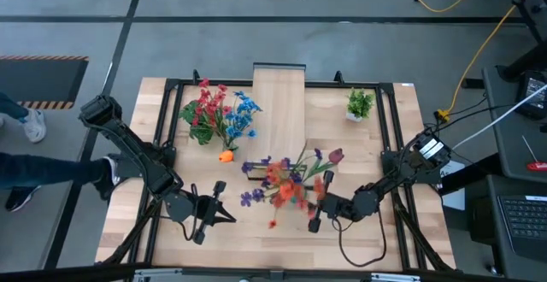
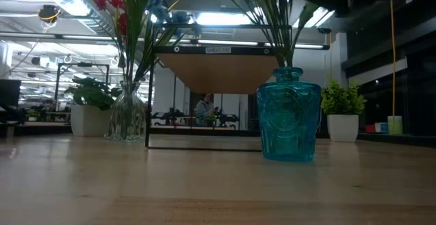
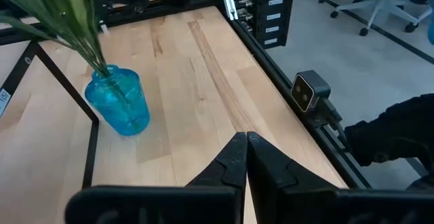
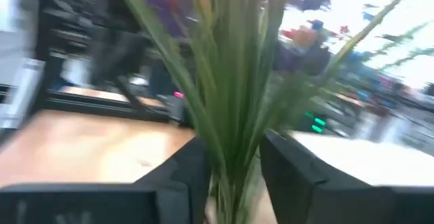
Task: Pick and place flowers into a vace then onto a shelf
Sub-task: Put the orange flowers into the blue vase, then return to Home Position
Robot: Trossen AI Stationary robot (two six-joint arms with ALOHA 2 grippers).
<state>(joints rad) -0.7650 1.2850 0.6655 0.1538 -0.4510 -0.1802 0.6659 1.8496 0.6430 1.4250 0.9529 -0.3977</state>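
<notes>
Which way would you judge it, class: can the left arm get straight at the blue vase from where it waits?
Probably yes. The left gripper sits shut, well above bare tabletop, nothing lying between it and the blue vase. But the right gripper already straddles the stems in it, so both could collide.

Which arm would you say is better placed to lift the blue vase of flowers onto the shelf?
Right: the right gripper is at the flowers, its fingers flanking the stems above the blue vase. The left gripper sits shut, farther away.
</notes>
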